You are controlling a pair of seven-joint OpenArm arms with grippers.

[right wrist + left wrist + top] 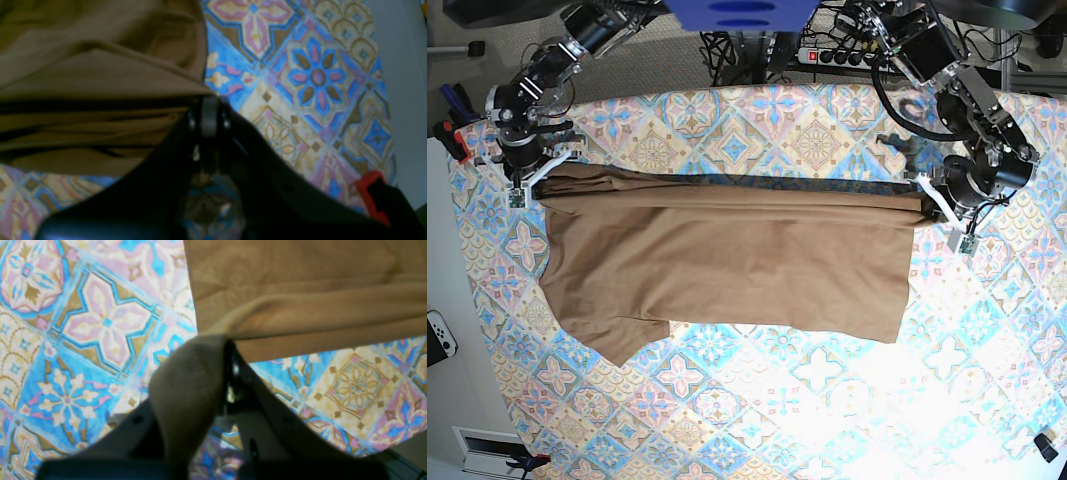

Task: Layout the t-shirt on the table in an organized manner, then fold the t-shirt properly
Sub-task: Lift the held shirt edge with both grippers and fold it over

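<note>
The tan-brown t-shirt (727, 270) lies spread across the table (777, 400), its far edge lifted into a long taut fold between both grippers. On the right of the base view, my left gripper (924, 200) is shut on one end of that fold. The left wrist view shows its jaws (230, 346) closed on bunched t-shirt fabric (300, 290). On the left, my right gripper (535, 180) is shut on the other end. In the right wrist view it (209, 100) pinches the edge of the t-shirt (100, 66). A sleeve hangs toward the near left.
A power strip (827, 55) and cables lie beyond the table's far edge. A red clamp (455, 140) sits at the table's left edge, also seen as the red clamp (370, 193). A white controller (437, 340) lies on the floor at left, a dark object (1047, 445) at the near right.
</note>
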